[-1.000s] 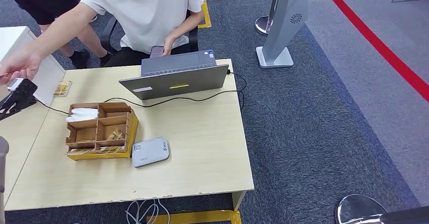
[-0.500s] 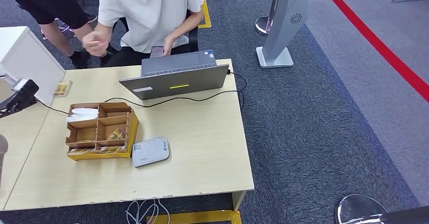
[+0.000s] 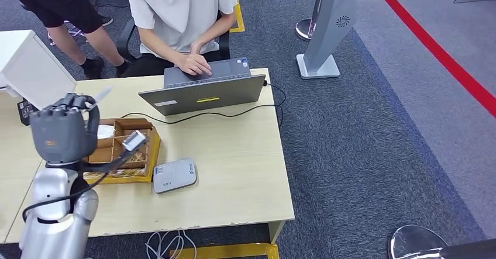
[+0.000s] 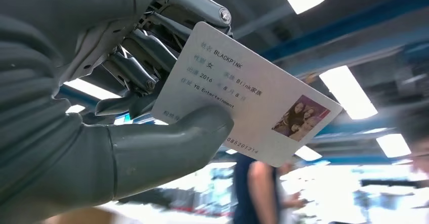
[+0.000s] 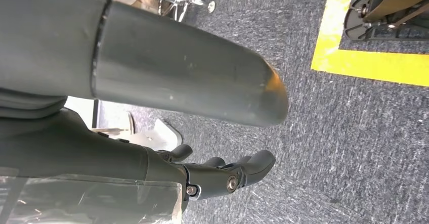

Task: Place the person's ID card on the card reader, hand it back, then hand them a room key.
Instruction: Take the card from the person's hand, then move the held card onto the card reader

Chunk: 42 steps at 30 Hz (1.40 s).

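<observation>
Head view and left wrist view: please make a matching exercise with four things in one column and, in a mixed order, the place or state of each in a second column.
Things:
1. ID card
2. card reader
3. laptop
4. cardboard organiser

Places or states:
A. open, a person's hand on its keyboard
B. held in the left hand
C. flat on the table, beside the organiser
D. partly behind the raised hand

Pairs: 1-B, 2-C, 3-A, 4-D
</observation>
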Tool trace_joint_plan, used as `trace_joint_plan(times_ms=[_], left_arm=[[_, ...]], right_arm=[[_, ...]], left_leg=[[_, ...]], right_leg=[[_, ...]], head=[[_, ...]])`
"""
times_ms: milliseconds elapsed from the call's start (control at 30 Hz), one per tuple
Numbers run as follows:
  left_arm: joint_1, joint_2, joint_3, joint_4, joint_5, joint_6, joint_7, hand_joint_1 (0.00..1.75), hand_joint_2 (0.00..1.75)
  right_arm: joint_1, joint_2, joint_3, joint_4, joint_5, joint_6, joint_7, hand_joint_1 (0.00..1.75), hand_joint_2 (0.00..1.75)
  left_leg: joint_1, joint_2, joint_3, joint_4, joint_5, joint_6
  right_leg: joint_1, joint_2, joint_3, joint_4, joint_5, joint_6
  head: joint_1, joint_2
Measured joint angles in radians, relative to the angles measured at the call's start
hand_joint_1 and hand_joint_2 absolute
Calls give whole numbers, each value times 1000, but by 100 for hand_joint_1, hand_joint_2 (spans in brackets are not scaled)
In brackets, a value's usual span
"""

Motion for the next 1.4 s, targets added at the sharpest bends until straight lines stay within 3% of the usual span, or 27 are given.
trace_joint_plan(times_ms=[200,433,633,867,1100,1400], left_arm=[[89,-54,-157,-151,-38,3,14,175,175],[145,-83,-297,-179,-42,0,36,175,175],[156,-84,-331,-182,-38,-40,48,175,175],[188,-90,-364,-104,-38,-320,182,175,175],[170,-88,-368,-23,-22,-418,265,175,175],[115,-83,-365,135,6,-430,310,175,175]], right_arm=[[3,8,-9,0,-13,-12,0,0,0],[5,15,-20,0,-17,-21,0,0,0],[5,17,-22,0,-24,-23,1,0,0],[6,26,-45,1,-52,-40,7,0,0],[6,29,-51,1,-49,-39,8,0,0],[6,29,-51,2,-34,-36,16,0,0]], left_leg=[[0,0,0,0,0,1],[0,0,0,0,0,1],[0,0,0,0,0,1],[0,0,0,0,0,1],[0,0,0,0,0,1],[0,0,0,0,0,1]], right_leg=[[0,0,0,0,0,0],[0,0,0,0,0,0],[0,0,0,0,0,0],[0,0,0,0,0,0],[0,0,0,0,0,0],[0,0,0,0,0,0]], head=[[-1,0],[-1,0],[-1,0],[-1,0],[-1,0],[-1,0]])
